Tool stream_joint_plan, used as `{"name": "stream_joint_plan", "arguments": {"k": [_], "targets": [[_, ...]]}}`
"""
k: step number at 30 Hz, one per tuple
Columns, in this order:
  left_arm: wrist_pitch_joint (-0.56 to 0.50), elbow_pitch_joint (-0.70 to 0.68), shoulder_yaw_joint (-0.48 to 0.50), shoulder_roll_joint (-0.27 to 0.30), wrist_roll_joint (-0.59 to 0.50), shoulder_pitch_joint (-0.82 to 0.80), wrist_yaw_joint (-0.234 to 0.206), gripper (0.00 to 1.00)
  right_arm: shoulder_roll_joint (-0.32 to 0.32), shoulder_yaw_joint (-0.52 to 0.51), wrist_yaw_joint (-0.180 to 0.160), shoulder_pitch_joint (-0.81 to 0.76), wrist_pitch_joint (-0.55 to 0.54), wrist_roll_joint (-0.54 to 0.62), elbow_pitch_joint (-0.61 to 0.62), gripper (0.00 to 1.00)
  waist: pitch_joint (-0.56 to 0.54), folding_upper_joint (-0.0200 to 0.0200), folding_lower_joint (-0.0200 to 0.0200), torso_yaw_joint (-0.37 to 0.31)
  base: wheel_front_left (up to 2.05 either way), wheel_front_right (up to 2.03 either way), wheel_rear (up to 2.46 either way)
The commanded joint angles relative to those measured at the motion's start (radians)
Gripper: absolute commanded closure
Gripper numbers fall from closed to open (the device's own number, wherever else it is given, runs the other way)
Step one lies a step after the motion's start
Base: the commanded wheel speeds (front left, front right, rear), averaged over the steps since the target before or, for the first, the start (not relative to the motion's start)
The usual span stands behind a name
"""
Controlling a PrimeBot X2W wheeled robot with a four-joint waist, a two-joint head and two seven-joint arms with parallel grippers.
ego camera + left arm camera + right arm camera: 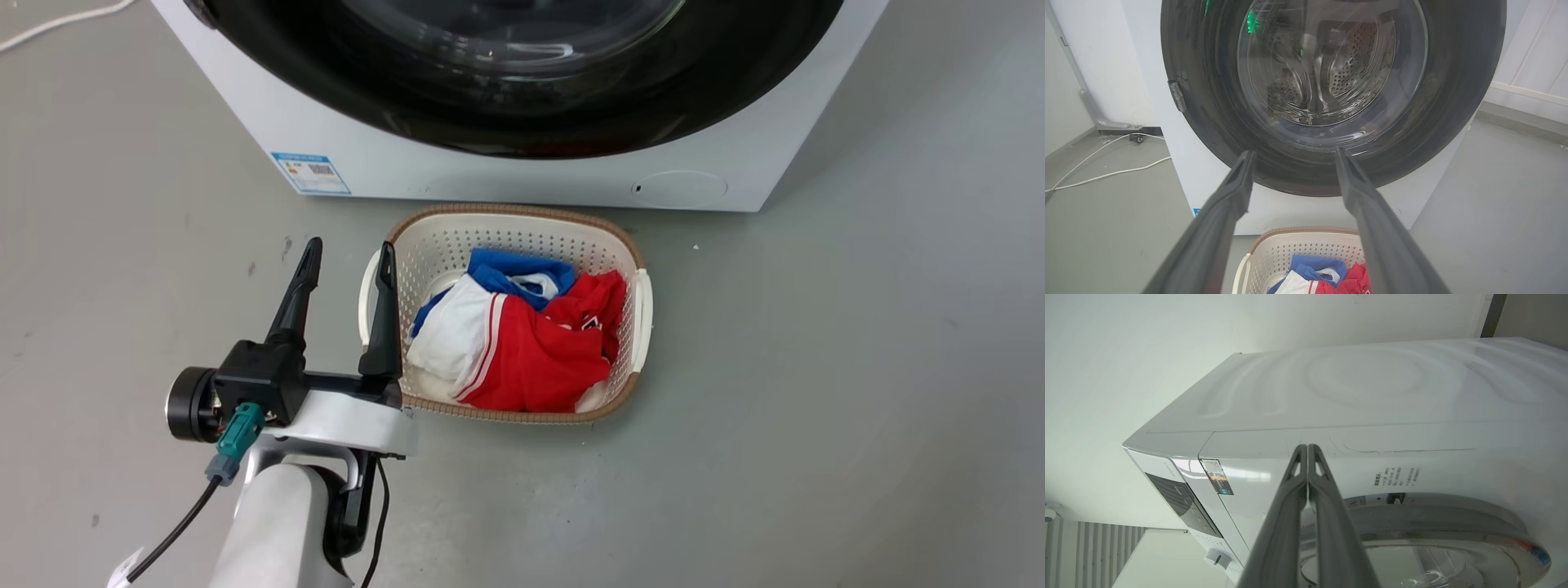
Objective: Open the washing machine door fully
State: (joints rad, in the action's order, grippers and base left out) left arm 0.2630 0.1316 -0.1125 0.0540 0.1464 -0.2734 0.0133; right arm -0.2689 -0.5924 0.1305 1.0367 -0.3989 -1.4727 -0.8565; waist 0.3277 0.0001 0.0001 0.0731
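At the lower left of the head view the left hand stands nearest the camera, its two dark fingers spread wide around nothing. Across the top of the frame sits one white washing machine, with its one round black door at upper centre, lying against the front. Just below stands one white laundry basket holding one heap of red, white and blue clothes. In the right wrist view, the right hand has its two fingers pressed together, empty, at mid-frame. One round flap and one blue sticker mark the machine's lower front.
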Motion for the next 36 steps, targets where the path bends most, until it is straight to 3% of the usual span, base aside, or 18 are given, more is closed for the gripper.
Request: {"name": "stream_joint_plan", "arguments": {"k": [1, 8, 17, 28, 36], "targets": [[0.003, -0.004, -0.001, -0.001, 0.000, -0.012, 0.001, 0.00, -0.010, 0.020, 0.000, 0.037, -0.020, 0.014, -0.019, 1.00, 0.018, -0.0001, -0.0001, 0.010, 0.00, 0.00, 0.00], [0.003, -0.020, -0.014, -0.003, 0.009, -0.034, -0.003, 0.00, -0.034, 0.164, 0.000, 0.238, -0.128, 0.142, -0.147, 1.00, 0.063, -0.0001, -0.0001, 0.037, 0.00, 0.00, 0.00], [0.003, -0.047, -0.045, -0.004, 0.030, -0.067, -0.018, 0.00, 0.000, 0.300, 0.000, 0.405, -0.223, 0.289, -0.254, 1.00, 0.120, -0.0001, -0.0001, 0.067, 0.00, 0.00, 0.00], [0.003, -0.068, -0.072, -0.004, 0.040, -0.093, -0.037, 0.00, 0.009, 0.334, 0.000, 0.523, -0.220, 0.366, -0.365, 1.00, 0.173, -0.0001, -0.0001, 0.079, 0.00, 0.00, 0.00], [0.003, -0.066, -0.081, -0.004, 0.030, -0.108, -0.037, 0.00, 0.016, 0.352, 0.000, 0.566, -0.298, 0.382, -0.398, 1.00, 0.191, -0.0001, -0.0001, 0.073, 0.00, 0.00, 0.00]]}}
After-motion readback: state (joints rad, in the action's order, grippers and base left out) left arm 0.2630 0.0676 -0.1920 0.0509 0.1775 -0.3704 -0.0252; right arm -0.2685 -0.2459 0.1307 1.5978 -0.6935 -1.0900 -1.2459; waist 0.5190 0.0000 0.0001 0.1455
